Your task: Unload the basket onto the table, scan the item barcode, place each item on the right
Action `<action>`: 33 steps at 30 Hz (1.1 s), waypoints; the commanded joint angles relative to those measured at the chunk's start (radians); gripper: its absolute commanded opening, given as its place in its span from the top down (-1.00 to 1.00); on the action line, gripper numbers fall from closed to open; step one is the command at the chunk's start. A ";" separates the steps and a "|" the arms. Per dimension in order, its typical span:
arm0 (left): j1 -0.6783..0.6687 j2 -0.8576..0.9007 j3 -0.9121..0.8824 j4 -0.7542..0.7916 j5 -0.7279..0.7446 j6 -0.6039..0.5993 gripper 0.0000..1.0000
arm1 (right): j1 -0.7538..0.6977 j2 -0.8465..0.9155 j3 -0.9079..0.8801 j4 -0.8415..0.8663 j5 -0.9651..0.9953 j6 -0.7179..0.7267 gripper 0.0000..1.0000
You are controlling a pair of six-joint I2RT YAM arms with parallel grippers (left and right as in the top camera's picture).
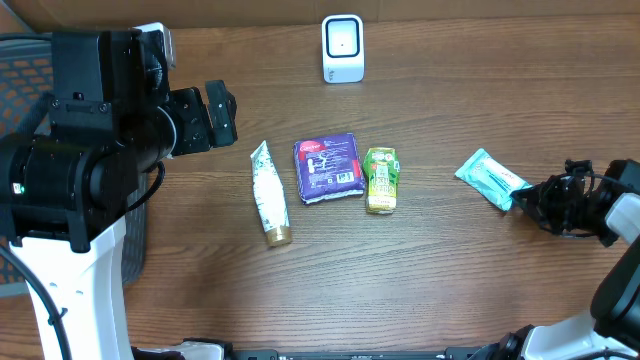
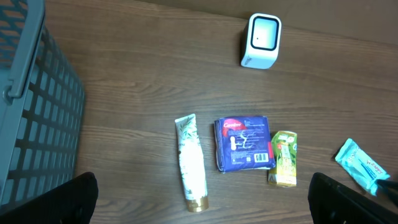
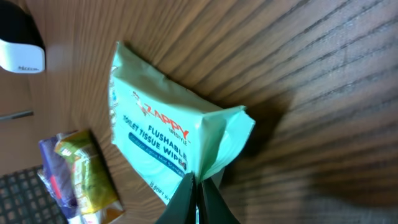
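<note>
One wipes pack is pinched by the right claw, the left claw is spread wide, and nothing is at the far scanner yet.

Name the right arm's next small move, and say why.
Probably lift the wipes just off the table: the right tool is shut on their end flap, they lie on the wood, and the scanner stands well away.

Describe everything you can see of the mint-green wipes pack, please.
The wipes pack is a soft mint-green plastic pouch, printed ZAPPY FLUSHABLE TOILET TISSUE WIPES. It lies on the wooden table, on the right arm's side. The right gripper is shut on its crimped end seam.
</note>
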 commanded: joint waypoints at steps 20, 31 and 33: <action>0.005 0.006 0.008 0.001 -0.009 0.015 -0.99 | 0.273 -0.221 0.181 -0.195 0.410 0.347 -0.27; 0.005 0.006 0.008 0.001 -0.009 0.015 -1.00 | 0.261 -0.043 0.166 -0.190 0.411 0.340 -0.22; 0.005 0.006 0.008 0.001 -0.009 0.015 -0.99 | 0.261 -0.018 0.166 -0.190 0.412 0.337 -0.22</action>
